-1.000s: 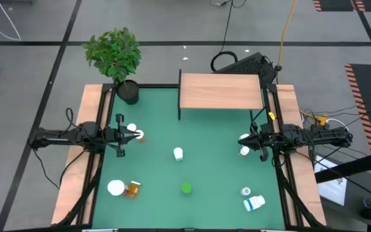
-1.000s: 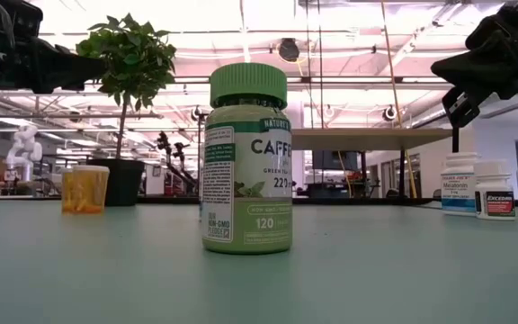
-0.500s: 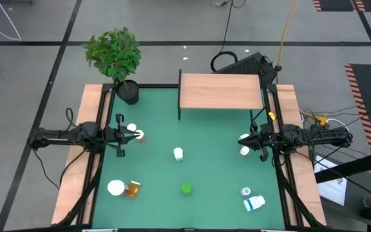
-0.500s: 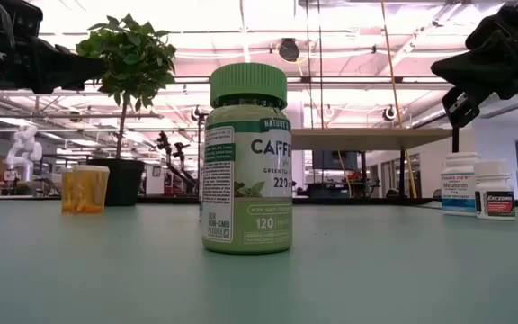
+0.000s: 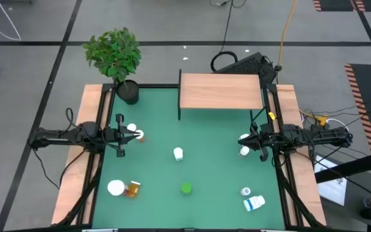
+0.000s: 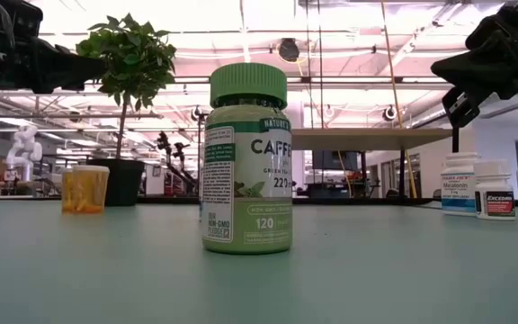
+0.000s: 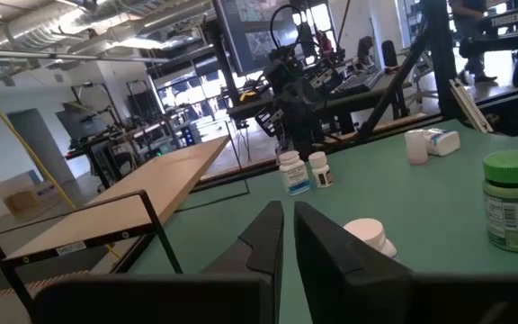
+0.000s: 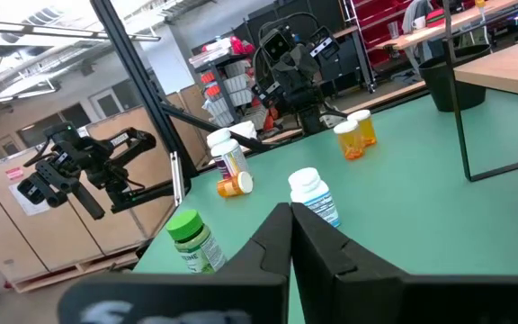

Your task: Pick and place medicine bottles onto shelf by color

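from the high view, the shelf [image 5: 221,91] sits at the far end of the green table [image 5: 211,167], and its top is bare. no bottle is on it yet, so i think the job has not really begun. all the bottles are down on the table: two orange bottles [image 5: 137,135] by the left hand [image 5: 120,135], a white bottle [image 5: 178,153] in the middle, a green bottle [image 5: 186,188] nearer the front, an orange one on its side next to a big white cap [image 5: 116,187] at the front left, two white ones at the front right, and two small white bottles [image 5: 244,151] by the right hand [image 5: 261,142]. each hand hangs at its own side of the table, and neither one holds a bottle. a plant [image 5: 115,55] stands at the far left corner.

from the low view, the green bottle [image 6: 247,159] stands up close, and the shelf [image 6: 371,137] behind it shows nothing on top.

in the left wrist view, the left hand [image 7: 288,236] has its two fingers pressed together with nothing between them. the shelf [image 7: 115,212] is close by and bare.

in the right wrist view, the right hand [image 8: 291,241] is pressed together too, and empty.

every bottle still has to be picked up and put on the shelf by color.
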Controlling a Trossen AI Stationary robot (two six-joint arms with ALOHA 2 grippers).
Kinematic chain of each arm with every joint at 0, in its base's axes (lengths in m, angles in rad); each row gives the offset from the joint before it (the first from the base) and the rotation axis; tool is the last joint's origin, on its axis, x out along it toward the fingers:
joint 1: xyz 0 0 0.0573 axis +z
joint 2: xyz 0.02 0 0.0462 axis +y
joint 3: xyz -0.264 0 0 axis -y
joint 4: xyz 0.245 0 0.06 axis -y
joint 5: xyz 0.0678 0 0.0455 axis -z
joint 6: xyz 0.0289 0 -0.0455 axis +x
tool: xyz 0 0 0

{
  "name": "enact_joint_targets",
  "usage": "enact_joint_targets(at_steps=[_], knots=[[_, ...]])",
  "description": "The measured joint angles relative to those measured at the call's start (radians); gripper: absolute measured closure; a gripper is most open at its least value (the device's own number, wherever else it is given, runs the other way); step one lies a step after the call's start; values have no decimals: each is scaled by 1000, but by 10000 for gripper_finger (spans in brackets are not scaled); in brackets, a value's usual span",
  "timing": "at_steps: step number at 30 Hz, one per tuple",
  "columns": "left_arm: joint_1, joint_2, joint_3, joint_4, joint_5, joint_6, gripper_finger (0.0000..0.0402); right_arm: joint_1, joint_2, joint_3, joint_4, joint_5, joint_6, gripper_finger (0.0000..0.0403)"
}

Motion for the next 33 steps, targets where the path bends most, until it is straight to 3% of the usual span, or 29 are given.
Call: enact_joint_targets(at_steps=[4,10,15,22,33], knots=[[0,0,0,0,0,0,366,0,0,0,0,0,-16,403],[0,0,0,0,0,0,366,0,0,0,0,0,-221,403],[0,0,0,0,0,0,366,0,0,0,0,0,-240,403],[0,0,0,0,0,0,366,0,0,0,0,0,-230,403],[0,0,0,0,0,0,366,0,0,0,47,2,-1,403]])
